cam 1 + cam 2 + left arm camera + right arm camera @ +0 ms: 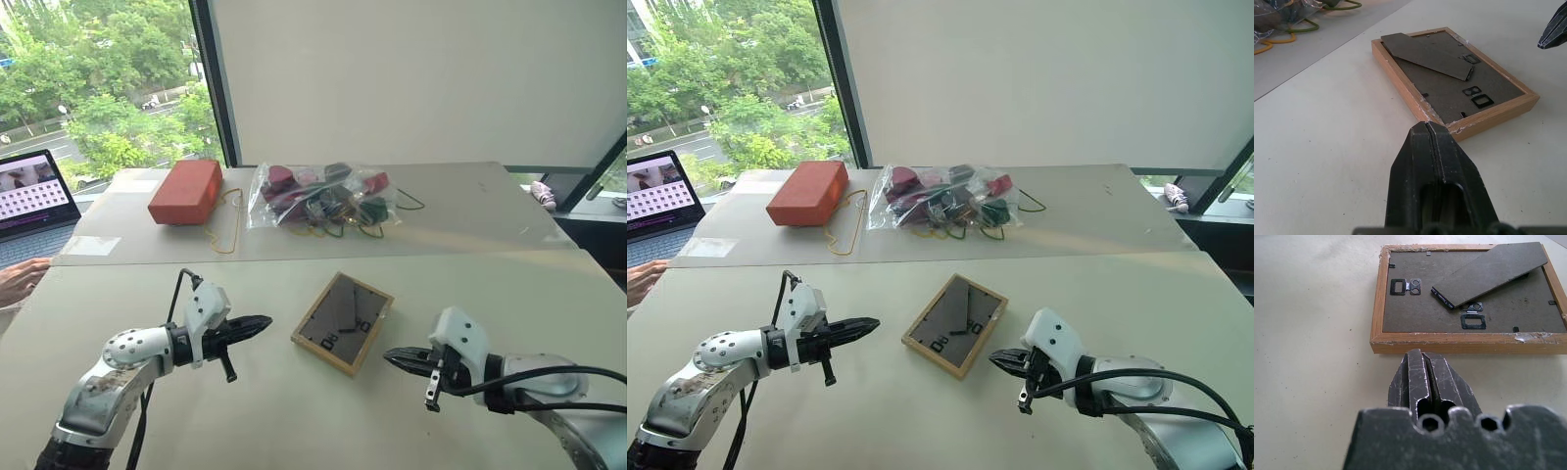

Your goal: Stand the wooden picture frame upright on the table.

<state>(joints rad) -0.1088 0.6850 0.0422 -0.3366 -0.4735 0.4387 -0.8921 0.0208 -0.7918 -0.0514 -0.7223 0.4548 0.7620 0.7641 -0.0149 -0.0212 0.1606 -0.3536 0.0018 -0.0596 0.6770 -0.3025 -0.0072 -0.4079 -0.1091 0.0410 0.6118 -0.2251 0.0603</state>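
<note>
The wooden picture frame (343,322) lies face down on the pale table (294,411), its dark grey back up and its fold-out stand (1488,271) slightly raised. My left gripper (263,323) hovers just left of the frame, fingers shut and empty, pointing at the frame's edge (1415,105). To the right of the frame my right gripper (392,356) is shut too, empty, with its tips a short gap from the frame's light-wood side (1469,342). Neither gripper touches the frame.
An orange-red box (186,191) and a clear bag of coloured items (323,196) sit on the further table, with a yellow cord (227,230) between them. A laptop (31,191) and a person's hand (22,277) are at the far left.
</note>
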